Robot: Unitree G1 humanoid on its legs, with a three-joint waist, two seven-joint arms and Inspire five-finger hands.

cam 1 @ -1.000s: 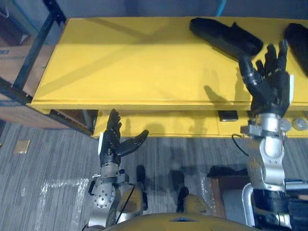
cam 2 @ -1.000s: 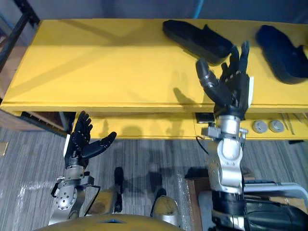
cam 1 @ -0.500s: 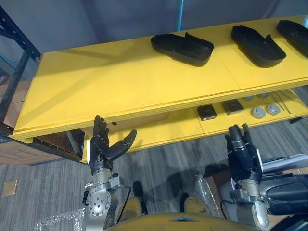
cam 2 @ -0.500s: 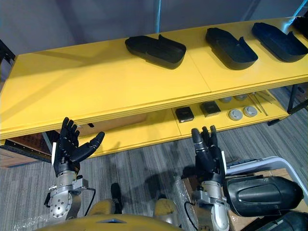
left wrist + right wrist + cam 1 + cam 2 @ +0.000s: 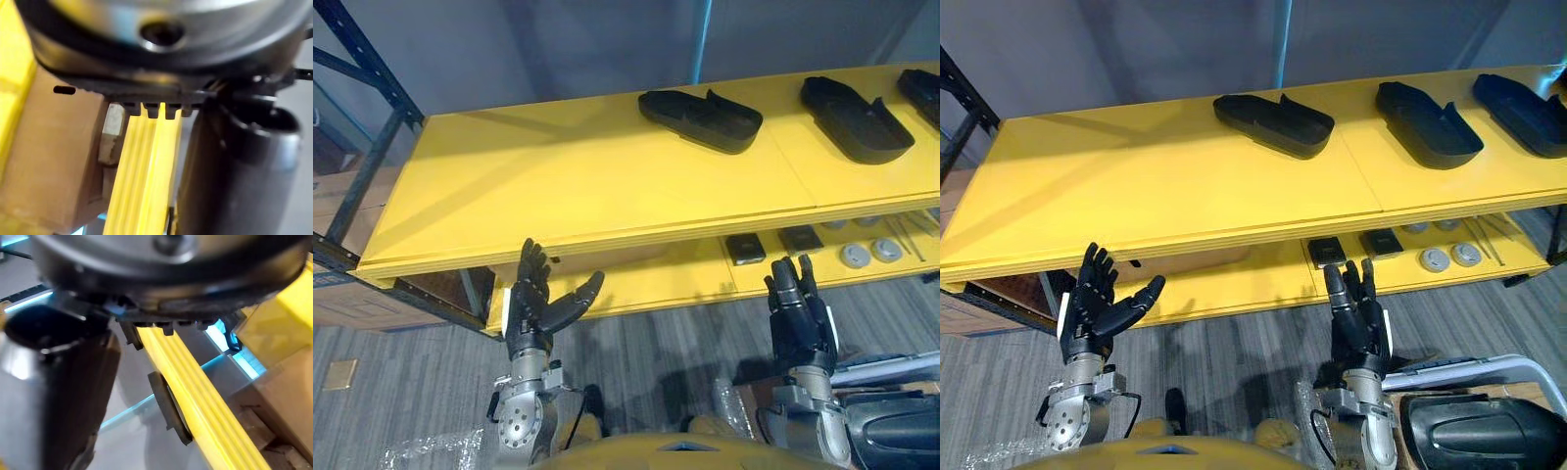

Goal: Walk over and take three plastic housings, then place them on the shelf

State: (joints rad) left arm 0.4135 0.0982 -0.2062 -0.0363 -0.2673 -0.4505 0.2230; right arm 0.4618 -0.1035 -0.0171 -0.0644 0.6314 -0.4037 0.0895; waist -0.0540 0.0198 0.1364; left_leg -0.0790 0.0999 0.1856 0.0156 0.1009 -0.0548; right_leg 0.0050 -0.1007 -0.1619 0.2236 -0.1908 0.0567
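Three black plastic housings lie on the top board of the yellow shelf (image 5: 1136,186), none of them held.
- Left housing (image 5: 1273,124): long axis runs roughly along the shelf's length, skewed so its right end sits nearer the front edge. The hollow side seems to face up, though the rim is hard to read.
- Middle housing (image 5: 1428,122) and right housing (image 5: 1526,113): same skew, close to each other. The right one is cut off at the frame edge in the left eye view.

Left hand (image 5: 1097,308): low, in front of the shelf's front edge, fingers spread and thumb out, holding nothing.
Right hand (image 5: 1356,318): low, in front of the lower shelf (image 5: 1234,279), fingers straight and close together, empty.

A second ago the right hand was raised at the front edge, just short of the left housing; it has since come down. The whole picture has shifted as well, so the camera has moved; the housings keep their places on the board.

On the lower shelf are two dark square pads (image 5: 1327,252) and four round discs (image 5: 1435,259). A dark moulding (image 5: 1479,431) lies at lower right, partly cut off, possibly another housing. The wrist views show a yellow board edge from very close, and finger detail is not legible there.
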